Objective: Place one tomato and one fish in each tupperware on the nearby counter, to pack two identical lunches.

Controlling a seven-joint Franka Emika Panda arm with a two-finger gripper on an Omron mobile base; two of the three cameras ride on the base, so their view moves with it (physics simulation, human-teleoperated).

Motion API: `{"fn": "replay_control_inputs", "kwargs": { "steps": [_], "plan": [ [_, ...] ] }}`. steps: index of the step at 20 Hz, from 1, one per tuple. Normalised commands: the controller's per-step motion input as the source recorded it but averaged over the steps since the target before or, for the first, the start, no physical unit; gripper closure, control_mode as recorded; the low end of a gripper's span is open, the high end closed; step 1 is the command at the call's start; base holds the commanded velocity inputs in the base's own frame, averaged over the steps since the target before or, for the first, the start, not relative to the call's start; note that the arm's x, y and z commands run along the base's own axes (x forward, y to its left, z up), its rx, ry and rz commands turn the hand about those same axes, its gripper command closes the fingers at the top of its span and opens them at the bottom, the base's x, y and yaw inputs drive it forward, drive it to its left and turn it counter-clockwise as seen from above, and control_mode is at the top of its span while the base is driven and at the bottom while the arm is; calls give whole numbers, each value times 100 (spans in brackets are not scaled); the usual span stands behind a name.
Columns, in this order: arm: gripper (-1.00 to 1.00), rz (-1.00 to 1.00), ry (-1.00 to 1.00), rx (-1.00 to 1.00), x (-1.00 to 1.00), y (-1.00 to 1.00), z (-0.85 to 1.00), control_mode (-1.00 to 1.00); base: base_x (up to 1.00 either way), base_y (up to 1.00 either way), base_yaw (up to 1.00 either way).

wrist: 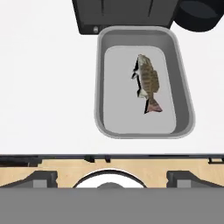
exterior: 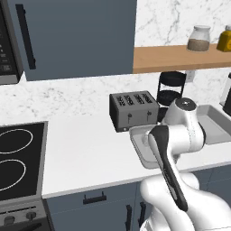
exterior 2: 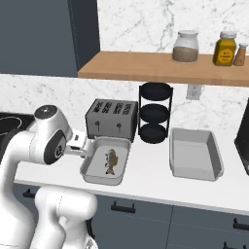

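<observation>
Now, line by line:
Tool state: the tool (wrist: 111, 177) has its tips spread wide apart, with nothing between them; in the hand view they rise at the bottom edge, back from the tabletop's front lip.
Fish: one fish (wrist: 148, 83) lies flat in the near tray (wrist: 101, 83), a little toward the tray's right side as the hand camera shows it; in the right base view the same fish (exterior 2: 111, 161) sits mid-tray.
Key relation: the fish lies ahead of the tool and slightly right of its centre line in the hand view. Its long axis runs roughly along the tray's length, away from the tool, tail end nearer.
Trays: the near tray touches or nearly touches the toaster (exterior 2: 111, 118); the second tray (exterior 2: 212, 165) stands well apart to its right on the tabletop (exterior 2: 146, 180), and looks to hold nothing.
Tomato: none can be made out in either tray.
Arm pose: the arm (exterior 2: 46, 141) is folded, elbow high, wrist held out level at the near tray's left rim, hand looking down over it.
Judgement: this tray has its fish and lacks a tomato; the other tray probably needs both.
</observation>
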Motion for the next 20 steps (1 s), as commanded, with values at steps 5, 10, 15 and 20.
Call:
{"fn": "replay_control_inputs", "kwargs": {
  "steps": [5, 10, 15, 20],
  "plan": [
    [-100, 0, -4, 0, -7, 0, 0, -100, 0, 0, 0],
    [-100, 0, 0, 0, -11, 0, 0, -100, 0, 0, 0],
    [-100, 0, -1, 0, -19, -2, 0, 100, -47, -21, 0],
    [-100, 0, 0, 0, 0, 0, 0, 100, -70, -71, 0]
  ]
}}
